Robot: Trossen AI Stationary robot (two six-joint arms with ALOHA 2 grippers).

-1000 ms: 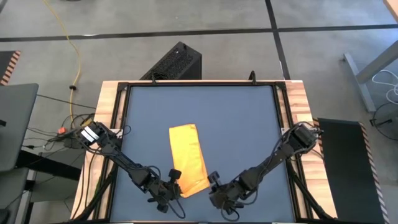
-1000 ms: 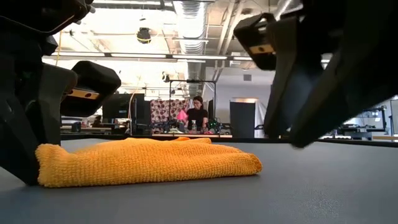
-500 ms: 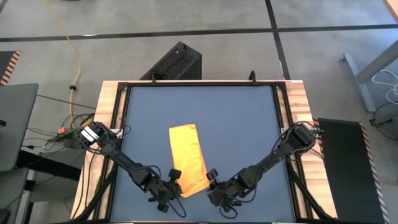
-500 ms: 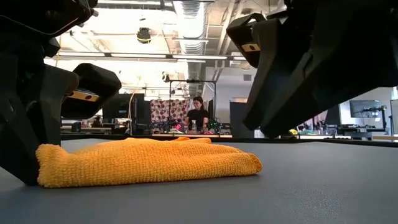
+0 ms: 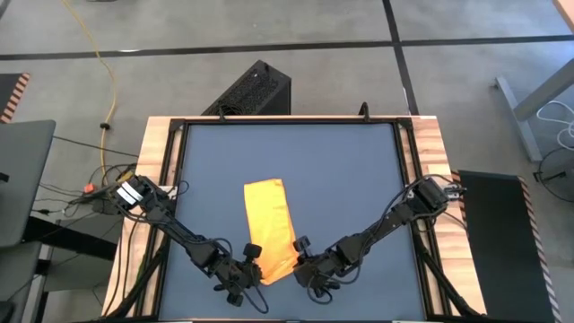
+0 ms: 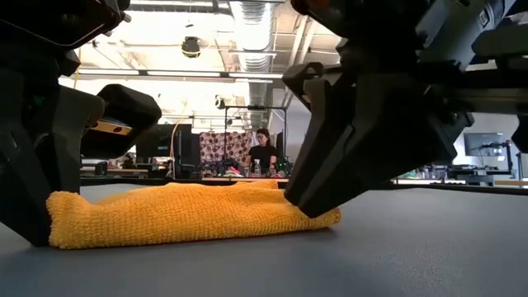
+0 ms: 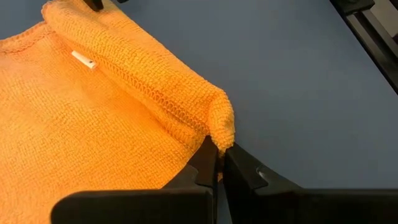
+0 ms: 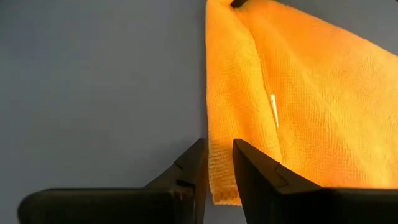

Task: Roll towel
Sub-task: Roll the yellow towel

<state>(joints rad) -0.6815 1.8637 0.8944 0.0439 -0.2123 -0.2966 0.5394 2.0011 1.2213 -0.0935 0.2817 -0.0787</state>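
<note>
**A:** Where is the towel [image 5: 272, 230]?

**B:** It lies as a narrow folded strip on the dark desk [image 5: 341, 170], running from about the middle toward the near edge. The near end is bunched into a thick fold, plain in the low view.

**A:** What is the left gripper [image 5: 250, 266] doing?

**B:** It sits at the near left corner of the strip. In the left wrist view its fingers [image 7: 205, 167] are pressed together on the towel's corner, which stands up in a small hump above them.

**A:** And the right gripper [image 5: 299, 257]?

**B:** It is at the near right corner. In the right wrist view its fingers [image 8: 194, 163] stand a little apart, straddling the towel's edge; whether they actually grip the cloth I cannot tell. In the low view that gripper covers the right end of the fold.

**A:** Anything else on the cloth?

**B:** A small white tag [image 8: 273, 106] lies on its upper face. A person [image 6: 263, 153] is far behind the desk.
</note>
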